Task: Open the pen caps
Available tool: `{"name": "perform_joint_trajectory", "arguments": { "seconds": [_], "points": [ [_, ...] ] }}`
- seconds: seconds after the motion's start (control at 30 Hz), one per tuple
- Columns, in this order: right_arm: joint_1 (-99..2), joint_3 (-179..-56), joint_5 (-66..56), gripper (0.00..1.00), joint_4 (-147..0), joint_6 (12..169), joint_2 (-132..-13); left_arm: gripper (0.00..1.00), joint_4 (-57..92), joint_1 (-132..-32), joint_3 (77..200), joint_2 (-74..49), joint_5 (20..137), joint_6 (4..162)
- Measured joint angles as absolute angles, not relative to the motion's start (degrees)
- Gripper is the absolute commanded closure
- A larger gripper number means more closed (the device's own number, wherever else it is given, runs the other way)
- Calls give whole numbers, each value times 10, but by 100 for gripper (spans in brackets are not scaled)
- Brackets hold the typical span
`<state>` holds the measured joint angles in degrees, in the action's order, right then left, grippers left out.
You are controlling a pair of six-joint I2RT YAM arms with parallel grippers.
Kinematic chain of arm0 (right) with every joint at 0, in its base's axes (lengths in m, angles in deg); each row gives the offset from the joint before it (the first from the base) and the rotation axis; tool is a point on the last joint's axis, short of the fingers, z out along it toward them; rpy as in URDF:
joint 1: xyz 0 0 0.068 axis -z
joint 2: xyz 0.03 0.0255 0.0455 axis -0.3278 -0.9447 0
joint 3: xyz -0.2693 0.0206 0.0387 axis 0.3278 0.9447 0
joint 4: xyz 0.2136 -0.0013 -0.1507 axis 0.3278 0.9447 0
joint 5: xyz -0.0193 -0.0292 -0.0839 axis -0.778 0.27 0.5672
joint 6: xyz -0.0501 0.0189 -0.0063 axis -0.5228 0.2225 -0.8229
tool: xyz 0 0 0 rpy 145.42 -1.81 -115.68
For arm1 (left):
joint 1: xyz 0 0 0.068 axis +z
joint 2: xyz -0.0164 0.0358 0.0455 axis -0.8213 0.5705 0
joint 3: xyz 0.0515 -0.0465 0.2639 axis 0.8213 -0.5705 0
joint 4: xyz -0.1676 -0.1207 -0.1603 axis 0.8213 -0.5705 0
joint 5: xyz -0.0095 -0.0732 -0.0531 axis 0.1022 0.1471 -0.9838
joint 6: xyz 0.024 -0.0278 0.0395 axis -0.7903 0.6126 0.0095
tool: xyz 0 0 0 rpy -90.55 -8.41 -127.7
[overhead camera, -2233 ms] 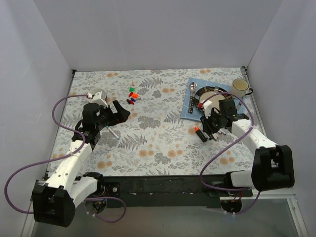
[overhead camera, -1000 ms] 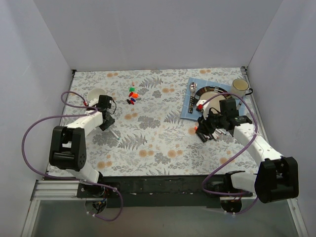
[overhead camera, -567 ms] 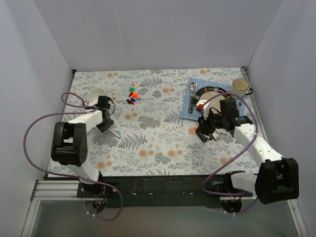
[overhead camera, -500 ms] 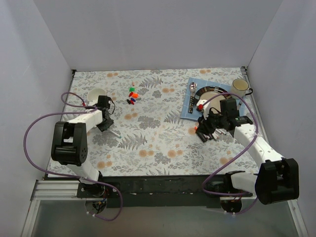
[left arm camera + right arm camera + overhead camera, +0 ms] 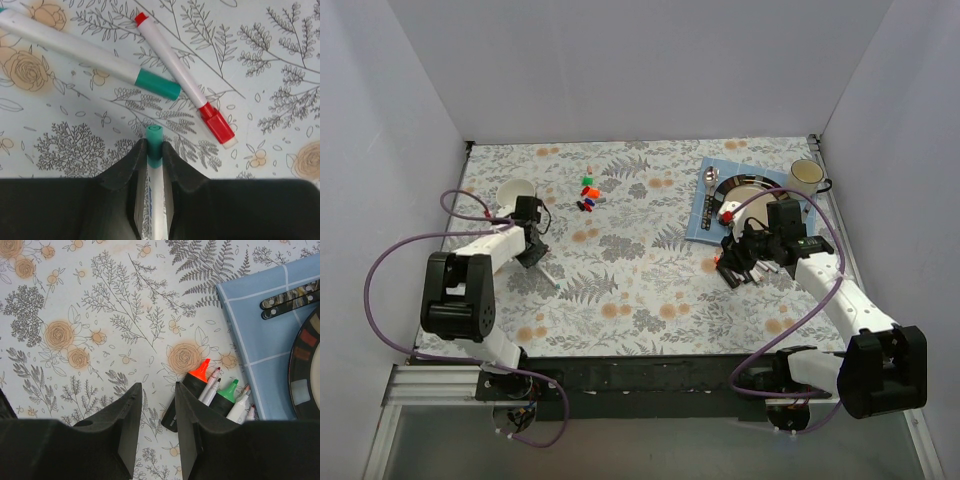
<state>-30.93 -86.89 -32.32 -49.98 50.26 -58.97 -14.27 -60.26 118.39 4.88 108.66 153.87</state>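
Floral bench (image 5: 280, 60): the left fingers (image 5: 122, 167) clamp a white pen (image 5: 152, 210) lengthwise, its teal cap (image 5: 154, 142) protruding ahead of the tips. The right fingers (image 5: 125, 415), part open and empty, hover well apart.

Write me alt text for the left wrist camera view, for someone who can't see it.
The left gripper is shut on a white teal-ended pen pointing away from the camera. Just beyond it, on the floral tablecloth, lie a teal-capped pen and a red-capped pen, angled toward each other.
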Motion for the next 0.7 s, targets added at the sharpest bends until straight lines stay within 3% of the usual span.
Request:
{"name": "perform_joint_trajectory", "arguments": {
  "seconds": [0.1, 0.4, 0.53, 0.7],
  "points": [
    [-309, -869, -325, 59, -500, 503, -587, 100, -144, -603, 1162, 13, 1073, 1539],
    [-309, -869, -356, 56, -497, 501, -587, 100, -125, -622, 1124, -164, 961, 1551],
    [-312, -869, -424, 38, -485, 502, -602, 100, -59, -713, 1111, -209, 918, 1580],
    [-331, -869, -549, 34, -472, 515, -663, 100, 68, -873, 1101, -172, 906, 1618]
  ]
}}
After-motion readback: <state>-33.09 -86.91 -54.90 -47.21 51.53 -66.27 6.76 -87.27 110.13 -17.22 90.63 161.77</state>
